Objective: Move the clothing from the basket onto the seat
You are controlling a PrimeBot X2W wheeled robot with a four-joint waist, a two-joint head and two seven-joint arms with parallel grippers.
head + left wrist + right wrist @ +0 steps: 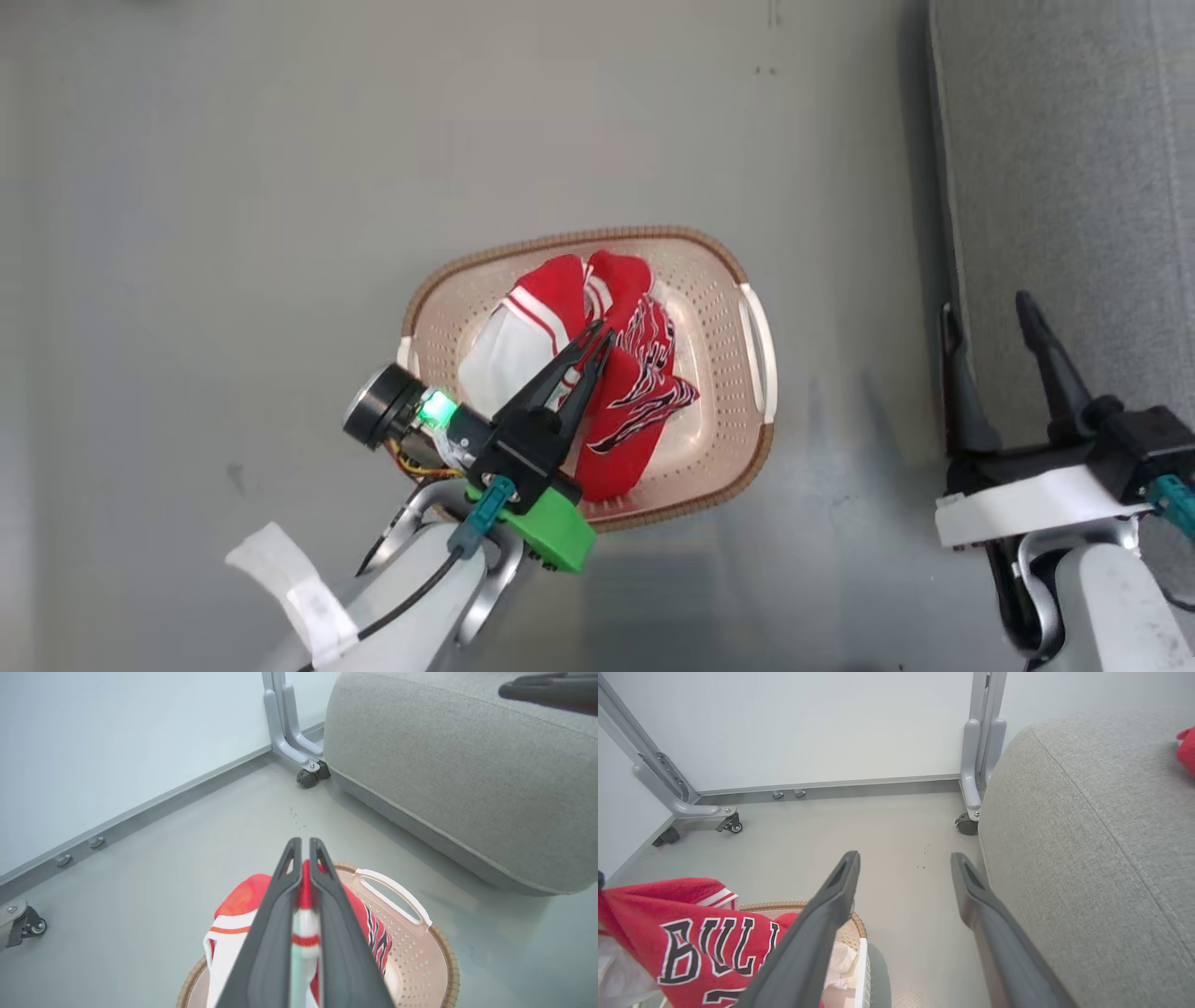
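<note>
The basket (738,271) stands on the grey floor with red and white clothing (635,373) bunched in it. My left gripper (597,338) is over the basket, shut on a fold of that clothing; red and white fabric shows between its fingers in the left wrist view (301,843). In the right wrist view the lettered jersey (691,947) hangs above the basket rim (803,904). My right gripper (985,308) stands open with nothing in it beside the edge of the seat (1074,187). A scrap of red cloth (1186,746) lies on the seat (1087,858).
The seat (467,765) bounds the right side. White wall panels on grey wheeled legs stand behind, with casters (966,825) (731,823) (308,777) near the seat corner and at the left. Bare grey floor (280,233) lies left of the basket.
</note>
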